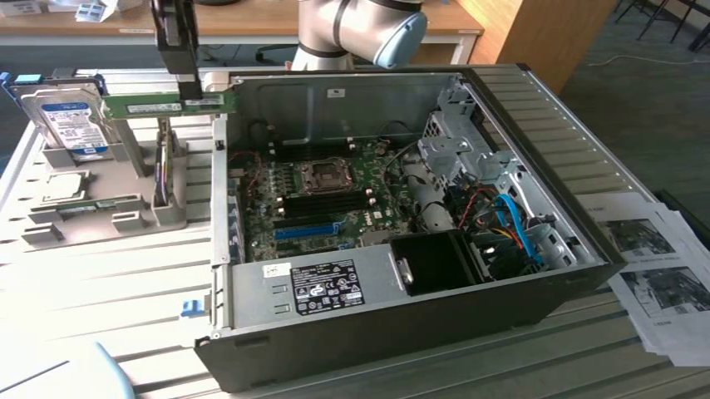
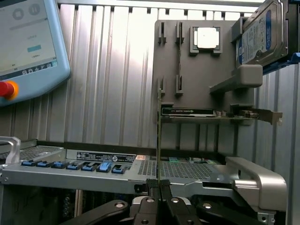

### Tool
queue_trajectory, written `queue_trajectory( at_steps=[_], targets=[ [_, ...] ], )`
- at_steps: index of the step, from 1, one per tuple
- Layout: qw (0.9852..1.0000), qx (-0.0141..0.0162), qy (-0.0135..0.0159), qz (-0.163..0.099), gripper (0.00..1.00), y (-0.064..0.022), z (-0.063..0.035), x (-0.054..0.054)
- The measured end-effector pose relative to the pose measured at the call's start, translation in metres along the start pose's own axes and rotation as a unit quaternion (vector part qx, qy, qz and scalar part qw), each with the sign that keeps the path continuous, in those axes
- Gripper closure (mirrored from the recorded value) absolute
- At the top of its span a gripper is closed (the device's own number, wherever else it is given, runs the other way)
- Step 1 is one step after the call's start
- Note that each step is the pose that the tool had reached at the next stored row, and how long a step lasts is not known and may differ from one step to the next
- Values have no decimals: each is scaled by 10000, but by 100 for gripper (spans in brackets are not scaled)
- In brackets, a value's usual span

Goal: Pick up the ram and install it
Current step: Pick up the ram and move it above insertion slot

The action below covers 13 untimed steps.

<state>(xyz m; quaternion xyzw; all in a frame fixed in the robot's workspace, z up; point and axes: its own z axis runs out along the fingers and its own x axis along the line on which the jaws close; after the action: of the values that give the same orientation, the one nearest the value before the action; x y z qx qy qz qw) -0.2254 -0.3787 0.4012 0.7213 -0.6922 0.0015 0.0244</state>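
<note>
The ram [image 1: 166, 104] is a long green stick, held level in the air above the gap between the grey parts holder [image 1: 95, 220] and the open computer case [image 1: 533, 108]. My gripper [image 1: 191, 93] comes down from above and is shut on the ram near its middle. In the wrist view the ram [image 2: 159, 136] shows edge-on as a thin line rising from my gripper [image 2: 159, 188], whose fingers [image 2: 149, 199] are closed on it. The motherboard [image 1: 316, 199], with its black slots beside the processor socket, lies inside the case, lower and toward the exterior view's right of the ram.
A silver hard drive [image 1: 69, 120] stands in the holder, with a processor chip [image 1: 61, 187] lying in front of it. A bright-blue slot [image 1: 305, 230] sits on the motherboard. Printed papers [image 1: 660, 274] lie at the exterior view's right. A teach pendant [image 2: 28, 47] rests on the slatted table.
</note>
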Motion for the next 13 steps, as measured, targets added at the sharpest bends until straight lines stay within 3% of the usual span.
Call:
queue_trajectory(
  at_steps=[13],
  targets=[
    [10000,-4,0,0,89,-209,-6,9]
  ],
)
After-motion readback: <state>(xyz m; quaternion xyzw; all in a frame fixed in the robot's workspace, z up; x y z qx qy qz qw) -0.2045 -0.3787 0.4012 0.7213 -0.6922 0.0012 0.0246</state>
